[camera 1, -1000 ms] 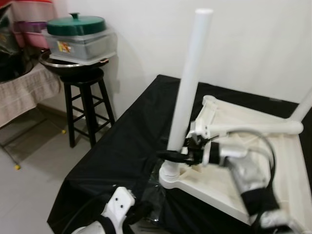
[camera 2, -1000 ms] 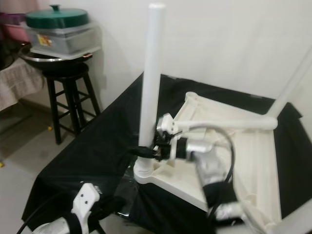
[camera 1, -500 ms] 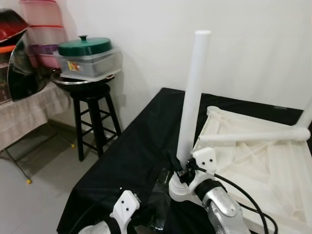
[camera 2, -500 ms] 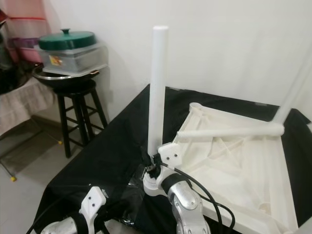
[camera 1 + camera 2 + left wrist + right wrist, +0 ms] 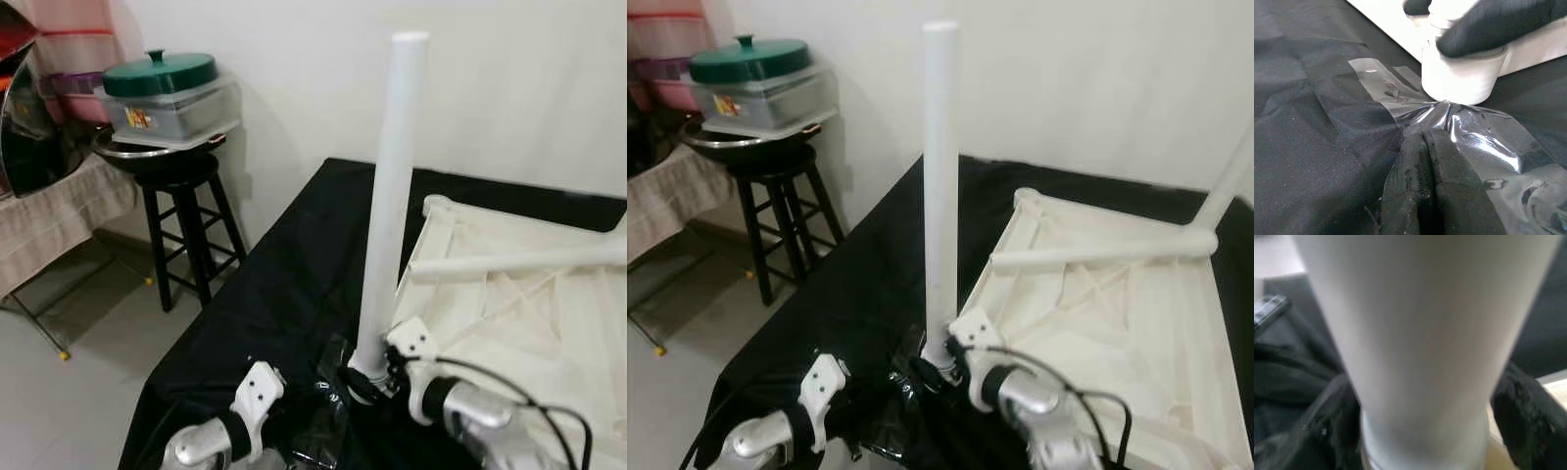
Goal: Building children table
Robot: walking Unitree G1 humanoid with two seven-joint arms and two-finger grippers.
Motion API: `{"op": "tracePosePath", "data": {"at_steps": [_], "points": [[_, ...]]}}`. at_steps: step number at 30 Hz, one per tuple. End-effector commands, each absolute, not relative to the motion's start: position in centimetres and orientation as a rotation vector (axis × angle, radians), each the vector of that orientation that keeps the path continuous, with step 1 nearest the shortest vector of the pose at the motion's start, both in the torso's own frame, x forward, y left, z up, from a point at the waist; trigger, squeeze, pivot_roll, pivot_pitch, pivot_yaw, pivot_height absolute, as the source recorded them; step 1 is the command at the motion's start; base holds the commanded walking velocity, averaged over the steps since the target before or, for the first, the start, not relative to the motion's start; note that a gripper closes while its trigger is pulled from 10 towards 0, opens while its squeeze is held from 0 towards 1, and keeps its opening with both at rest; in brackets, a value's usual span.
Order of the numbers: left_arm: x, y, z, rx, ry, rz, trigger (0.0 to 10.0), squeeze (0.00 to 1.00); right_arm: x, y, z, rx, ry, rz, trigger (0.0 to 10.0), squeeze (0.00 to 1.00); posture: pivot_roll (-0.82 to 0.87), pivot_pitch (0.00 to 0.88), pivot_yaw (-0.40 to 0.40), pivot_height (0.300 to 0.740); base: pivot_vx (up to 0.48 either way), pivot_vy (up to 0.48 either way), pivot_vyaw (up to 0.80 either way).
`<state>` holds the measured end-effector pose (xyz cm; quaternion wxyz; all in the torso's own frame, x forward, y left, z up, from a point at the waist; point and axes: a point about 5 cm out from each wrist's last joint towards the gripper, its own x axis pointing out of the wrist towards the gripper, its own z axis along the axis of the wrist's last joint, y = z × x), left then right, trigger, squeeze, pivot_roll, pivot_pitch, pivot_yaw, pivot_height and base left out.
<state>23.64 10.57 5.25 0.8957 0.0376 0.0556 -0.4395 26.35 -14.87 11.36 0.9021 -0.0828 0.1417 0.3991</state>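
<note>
Even, soft indoor light; glare on plastic film (image 5: 1484, 142); right wrist view blurred.

Home interior: black wooden stool (image 5: 183, 211) stacked with lidded cooking pot (image 5: 162, 90), cloth-draped side table (image 5: 54, 220), tiled floor (image 5: 88, 362), white wall (image 5: 509, 88).

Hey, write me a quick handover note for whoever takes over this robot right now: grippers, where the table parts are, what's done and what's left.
Right gripper: shut on the upright leg, low, just above its corner socket.
Left gripper: fingers together, pinching the clear plastic sheet on the black cloth beside that corner.
Tabletop: upside down on the cloth. A second leg lies loose across it; another stands at the far right corner.
Done: near-left leg stands in its socket; how firmly it is seated cannot be told.
Left: fit the loose leg, check any remaining corner, turn the table over.
</note>
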Motion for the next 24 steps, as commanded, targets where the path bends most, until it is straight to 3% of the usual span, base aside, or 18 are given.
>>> {"op": "tracePosePath", "data": {"at_steps": [1, 14, 15, 17, 18, 24], "points": [[23.4, 10.7, 4.0, 0.067, 0.185, -0.908, 10.0, 0.00, 26.9, -14.7, 12.5, -0.156, 0.209, 0.926, 10.0, 0.00, 0.00, 0.000, 0.008, 0.740, 0.000, 0.000, 0.00], [24.6, 10.6, 4.5, 0.062, 0.142, -0.879, 10.0, 0.00, 32.4, -14.8, 14.7, -0.176, 0.179, 1.118, 10.0, 0.00, 0.07, 0.000, -0.009, 0.740, 0.000, 0.000, 0.00], [24.8, 10.7, 4.7, 0.055, 0.126, -0.866, 10.0, 0.00, 33.0, -14.9, 15.2, -0.161, 0.168, 1.175, 4.8, 0.00, 0.09, 0.000, -0.024, 0.740, 0.000, 0.000, 0.00], [24.9, 10.8, 4.8, 0.054, 0.123, -0.865, 10.0, 0.00, 33.2, -15.0, 15.3, -0.158, 0.165, 1.190, 4.8, 0.00, 0.09, 0.000, -0.024, 0.740, 0.000, 0.000, 0.00], [24.9, 10.8, 4.8, 0.053, 0.116, -0.865, 10.0, 0.00, 33.4, -15.2, 15.4, -0.148, 0.167, 1.201, 0.0, 0.00, 0.09, 0.000, -0.029, 0.740, 0.000, 0.000, 0.00], [24.8, 10.6, 5.2, 0.056, 0.085, -0.908, 10.0, 0.00, 33.5, -16.4, 15.1, -0.126, 0.179, 1.217, 0.0, 0.00, 0.07, 0.000, -0.019, 0.740, 0.000, 0.000, 0.00]]}}
